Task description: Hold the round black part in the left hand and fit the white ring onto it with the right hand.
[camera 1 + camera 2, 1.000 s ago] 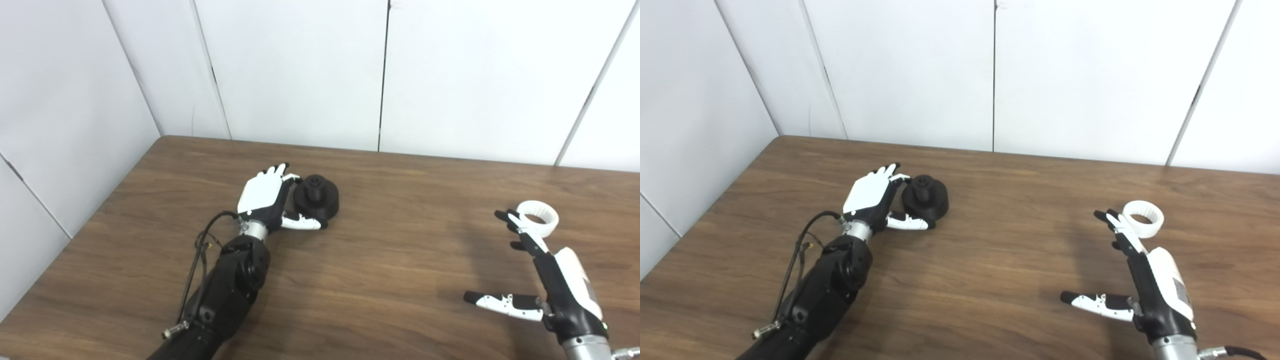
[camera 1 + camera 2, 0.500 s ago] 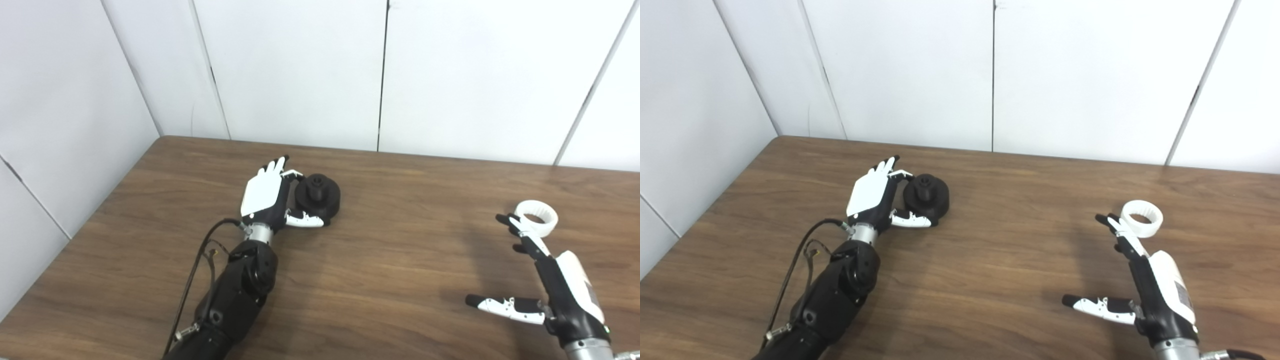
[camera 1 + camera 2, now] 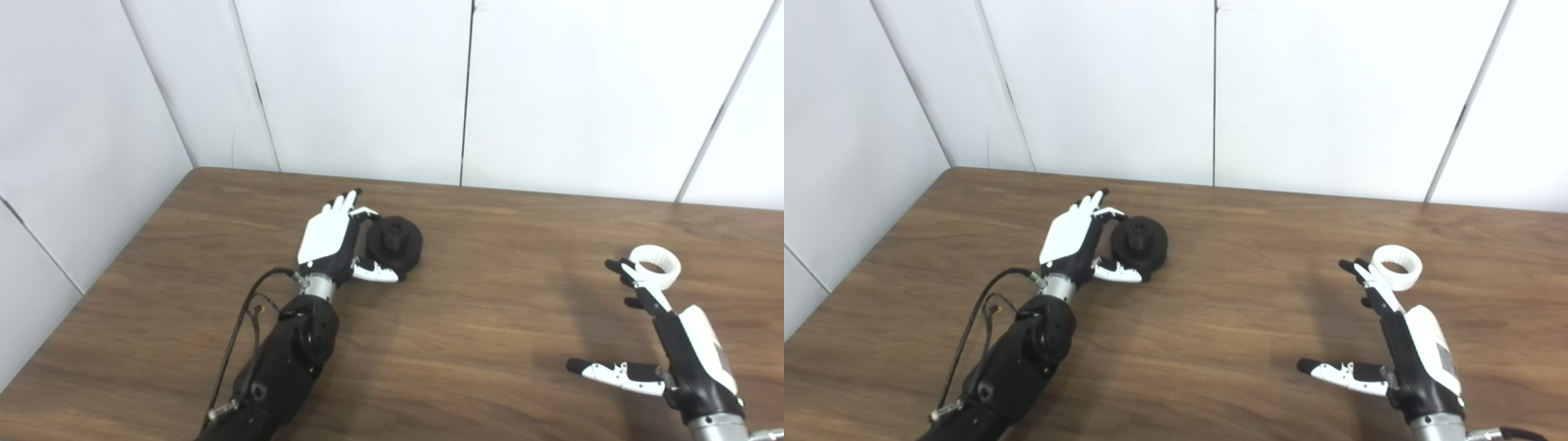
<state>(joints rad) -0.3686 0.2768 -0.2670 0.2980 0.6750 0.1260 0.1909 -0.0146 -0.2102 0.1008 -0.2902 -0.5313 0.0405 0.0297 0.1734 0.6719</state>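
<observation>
Grasp phase. Left hand (image 3: 327,242) open beside round black part (image 3: 397,241) on counter (image 3: 478,318) (thumb under near edge): close evenly. Right hand (image 3: 664,334) open, empty, fingertips near white ring (image 3: 655,266).

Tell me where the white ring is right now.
The white ring lies flat on the wooden table, at the right of both eye views, just beyond the open right hand and far from the round black part.

One round black part (image 3: 397,241), one white ring (image 3: 655,266), two hands, one table (image 3: 490,343)
</observation>
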